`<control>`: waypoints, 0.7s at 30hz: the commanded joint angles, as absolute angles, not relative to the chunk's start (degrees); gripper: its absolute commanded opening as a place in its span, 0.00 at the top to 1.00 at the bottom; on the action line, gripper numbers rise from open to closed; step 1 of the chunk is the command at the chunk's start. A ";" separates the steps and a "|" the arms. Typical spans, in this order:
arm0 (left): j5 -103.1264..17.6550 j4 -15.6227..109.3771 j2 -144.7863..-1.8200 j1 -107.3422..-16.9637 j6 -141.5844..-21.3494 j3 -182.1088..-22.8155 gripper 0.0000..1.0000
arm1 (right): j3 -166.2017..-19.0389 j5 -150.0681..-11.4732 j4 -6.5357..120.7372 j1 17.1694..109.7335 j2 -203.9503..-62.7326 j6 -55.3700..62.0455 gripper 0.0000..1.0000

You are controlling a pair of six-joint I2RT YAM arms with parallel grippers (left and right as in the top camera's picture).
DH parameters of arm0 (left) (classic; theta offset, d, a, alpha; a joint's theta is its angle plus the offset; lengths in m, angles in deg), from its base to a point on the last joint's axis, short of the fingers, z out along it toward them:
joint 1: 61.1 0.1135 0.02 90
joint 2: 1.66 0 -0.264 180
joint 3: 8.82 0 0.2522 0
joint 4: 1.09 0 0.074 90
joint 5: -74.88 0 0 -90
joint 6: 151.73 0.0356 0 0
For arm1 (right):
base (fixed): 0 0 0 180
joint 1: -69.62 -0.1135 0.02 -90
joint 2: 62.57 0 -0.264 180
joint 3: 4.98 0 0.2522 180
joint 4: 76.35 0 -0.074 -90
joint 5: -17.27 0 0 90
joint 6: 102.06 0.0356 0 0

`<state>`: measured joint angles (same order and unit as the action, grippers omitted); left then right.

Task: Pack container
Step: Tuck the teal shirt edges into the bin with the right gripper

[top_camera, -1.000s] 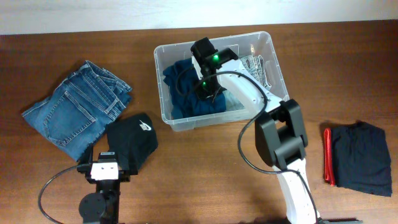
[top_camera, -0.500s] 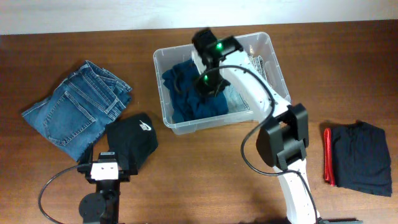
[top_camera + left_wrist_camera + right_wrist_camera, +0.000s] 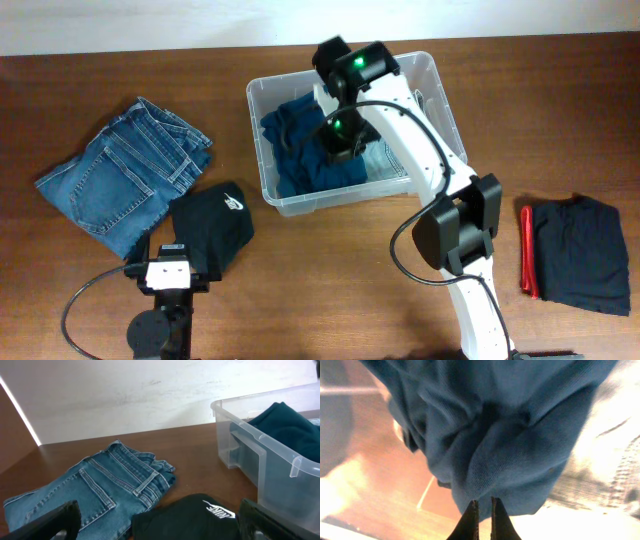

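1. Two garments lie at the left, outside the bin: folded jeans (image 3: pixel 125 175) and, just beside them, a black piece (image 3: pixel 215 225) with a white logo. The left gripper (image 3: pixel 159 522) is held well above the table near the black piece, jaws wide apart and empty.
2. Centre-back, the container (image 3: pixel 258 150) holds a teal garment (image 3: pixel 295 150). The right gripper (image 3: pixel 482 510) hovers above the cloth, jaws together; we cannot tell whether a fold is pinched.
3. We judge the teal garment is being settled. Next, the arm should lift clear and fetch the dark folded garment (image 3: pixel 580 255) at far right.
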<state>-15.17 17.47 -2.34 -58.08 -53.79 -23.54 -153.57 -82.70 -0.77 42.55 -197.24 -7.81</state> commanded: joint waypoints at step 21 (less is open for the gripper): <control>-15.81 17.42 -2.06 -57.84 -52.87 -23.14 0.00 | -149.09 -88.41 6.29 39.97 -196.43 -8.81 0.96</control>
